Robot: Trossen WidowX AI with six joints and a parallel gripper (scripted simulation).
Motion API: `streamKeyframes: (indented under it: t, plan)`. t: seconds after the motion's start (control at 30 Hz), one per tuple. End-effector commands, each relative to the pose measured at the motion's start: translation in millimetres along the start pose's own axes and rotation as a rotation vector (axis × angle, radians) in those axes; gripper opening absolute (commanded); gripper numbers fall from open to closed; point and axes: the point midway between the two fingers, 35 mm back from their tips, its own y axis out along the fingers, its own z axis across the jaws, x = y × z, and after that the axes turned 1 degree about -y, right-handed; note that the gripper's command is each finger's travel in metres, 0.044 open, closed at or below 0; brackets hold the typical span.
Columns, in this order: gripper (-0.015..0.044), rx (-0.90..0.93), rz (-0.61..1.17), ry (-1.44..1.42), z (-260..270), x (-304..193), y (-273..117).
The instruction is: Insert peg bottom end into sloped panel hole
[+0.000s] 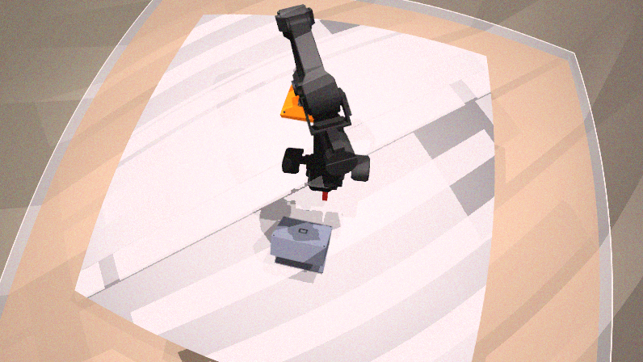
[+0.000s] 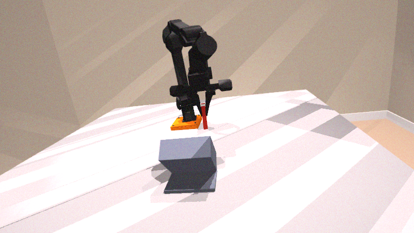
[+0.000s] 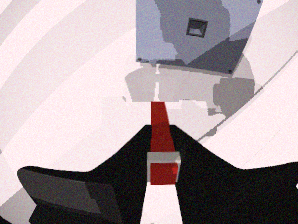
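Observation:
My gripper (image 2: 204, 114) (image 3: 159, 130) is shut on the red peg (image 1: 325, 196) (image 2: 205, 123) (image 3: 159, 115), which has flat sides and a light grey band near its top. The peg hangs from the fingers with a slight tilt, its lower end free. The blue-grey sloped panel (image 1: 280, 232) (image 2: 185, 149) (image 3: 150, 37) stands beyond the peg, apart from it. Its four-sided hole (image 1: 302, 231) (image 3: 196, 27) lies ahead and to the right of the peg in the wrist view and looks slightly turned relative to it. The hole is hidden in the exterior view.
The orange base plate (image 1: 292, 110) (image 2: 185, 125) of the arm is behind the gripper. The panel's dark foot (image 1: 292, 263) (image 2: 189, 182) lies on the table (image 1: 202, 225) (image 2: 101, 179). Striped shadows cross the table.

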Motion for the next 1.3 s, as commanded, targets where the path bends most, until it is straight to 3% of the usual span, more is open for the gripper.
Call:
streamKeyframes:
  t: [0.0,1.27]
  plan:
    - [0.0000,-0.008,-0.024,-0.006,-2.3,-0.9,-0.3]
    - [0.0000,-0.026,-0.236,0.015,-14.5,0.3,-10.2]
